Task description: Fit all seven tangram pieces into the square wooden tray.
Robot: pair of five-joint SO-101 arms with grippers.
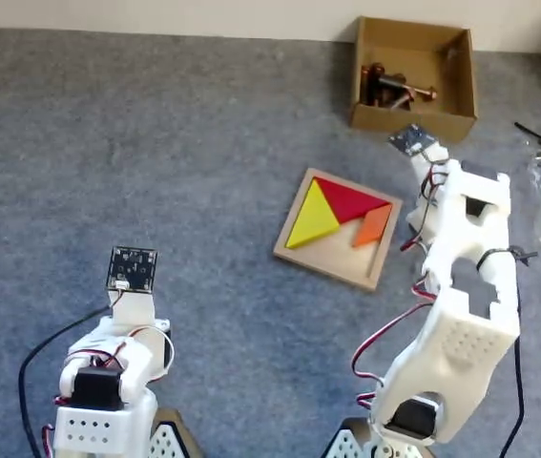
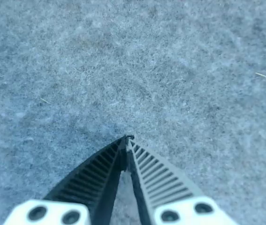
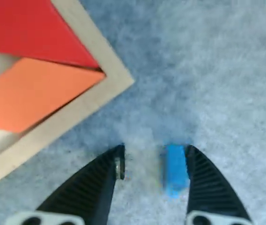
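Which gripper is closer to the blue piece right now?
Right. The right gripper is open around the blue piece, which lies on the carpet beside one finger, just off the tray corner. The left gripper is shut over bare carpet, away from the tray.

tray [image 1: 325, 270]: pale bare wood, matt
table cover [image 1: 156, 143]: grey fuzzy cloth, felt-like
box [image 1: 408, 121], beyond the tray: plain brown cardboard
left gripper [image 2: 127, 139] fingers [image 2: 93, 176]: black ribbed plastic

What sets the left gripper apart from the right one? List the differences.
The left gripper is shut; the right gripper is open. The left gripper hangs over carpet; the right gripper has a blue piece between its fingers, beside the tray corner. Both have black ribbed fingers.
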